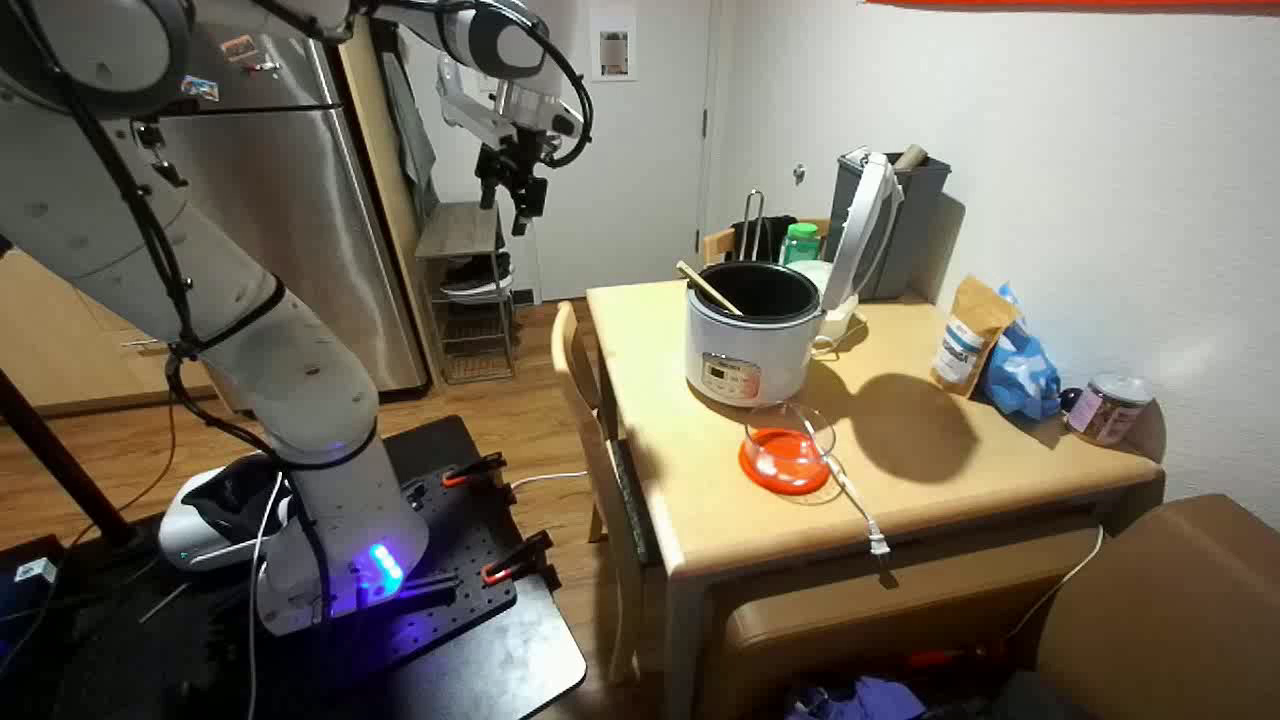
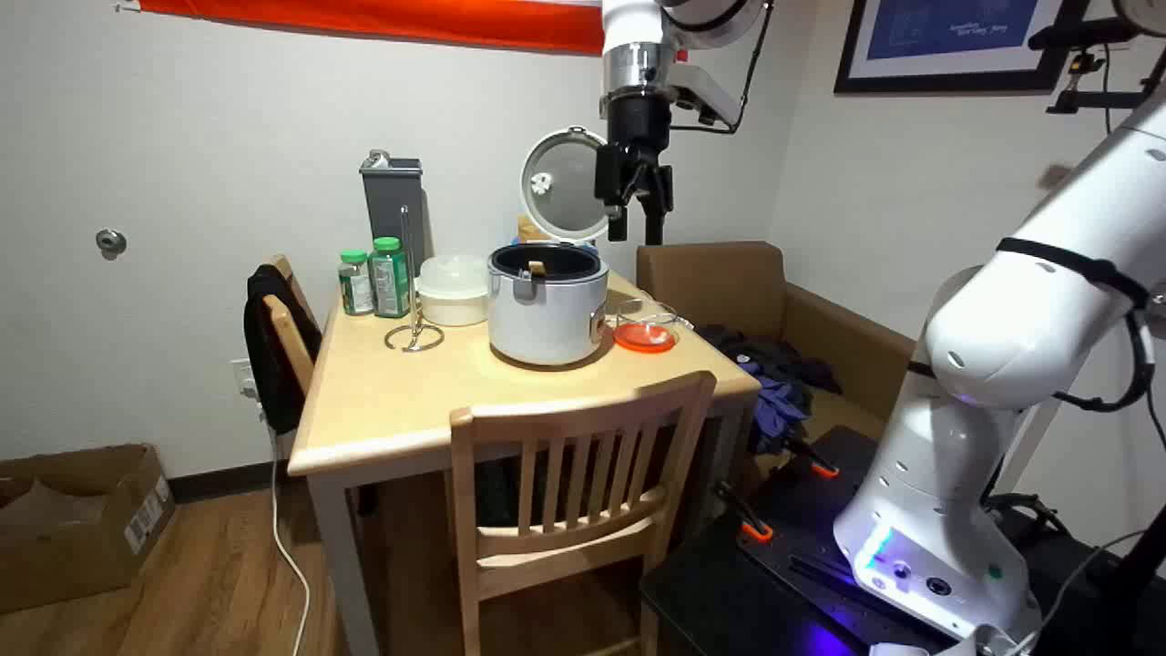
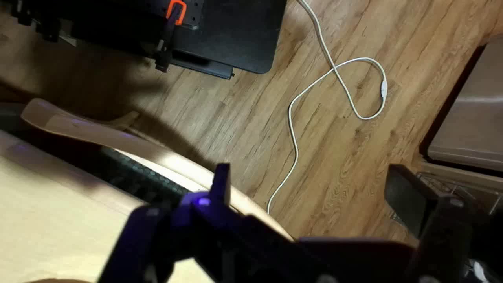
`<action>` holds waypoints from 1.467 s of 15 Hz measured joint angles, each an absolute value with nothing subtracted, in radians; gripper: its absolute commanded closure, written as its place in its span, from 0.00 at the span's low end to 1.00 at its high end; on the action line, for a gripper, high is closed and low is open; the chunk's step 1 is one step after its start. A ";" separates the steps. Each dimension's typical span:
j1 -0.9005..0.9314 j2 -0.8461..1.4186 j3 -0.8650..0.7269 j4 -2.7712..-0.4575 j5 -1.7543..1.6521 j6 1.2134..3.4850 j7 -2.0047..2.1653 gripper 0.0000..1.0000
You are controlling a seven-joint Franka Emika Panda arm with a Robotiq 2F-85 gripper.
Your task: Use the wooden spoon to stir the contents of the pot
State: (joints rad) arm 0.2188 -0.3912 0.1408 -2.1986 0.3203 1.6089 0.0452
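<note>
- Hanging high, the gripper (image 2: pixel 636 230) has its fingers spread wide, wooden floor (image 3: pixel 334 169) showing between them in the wrist view.
- Lower down, a chair (image 2: pixel 583 412) stands just beside the table (image 2: pixel 392 387).
- Upright on the table, the white pot (image 2: pixel 537 323), an orange dish (image 2: pixel 644 338) near it.
- In the pot, tilted against its rim, the wooden spoon (image 1: pixel 709 288), one end sticking up.
- Behind the pot, the raised lid (image 2: pixel 569 191).
- Farther back, a grey bin (image 2: pixel 396 205).
</note>
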 measured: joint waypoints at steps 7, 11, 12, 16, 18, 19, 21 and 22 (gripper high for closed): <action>0.219 -0.391 0.141 -2.199 0.320 1.609 0.045 0.00; 0.216 -0.389 0.143 -2.199 0.320 1.617 0.045 0.00; 0.214 -0.383 0.143 -2.198 0.326 1.637 0.046 0.00; 0.206 -0.299 0.143 -2.190 0.384 1.784 0.046 0.00; 0.206 -0.247 0.146 -2.179 0.404 1.853 0.045 0.00; 0.206 -0.223 0.147 -2.171 0.412 1.880 0.043 0.00; 0.206 -0.180 0.147 -2.154 0.415 1.918 0.040 0.00; 0.205 -0.163 0.147 -2.145 0.415 1.931 0.034 0.00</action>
State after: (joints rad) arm 0.2053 -0.1630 0.1469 -2.1446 0.4150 1.9307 0.0340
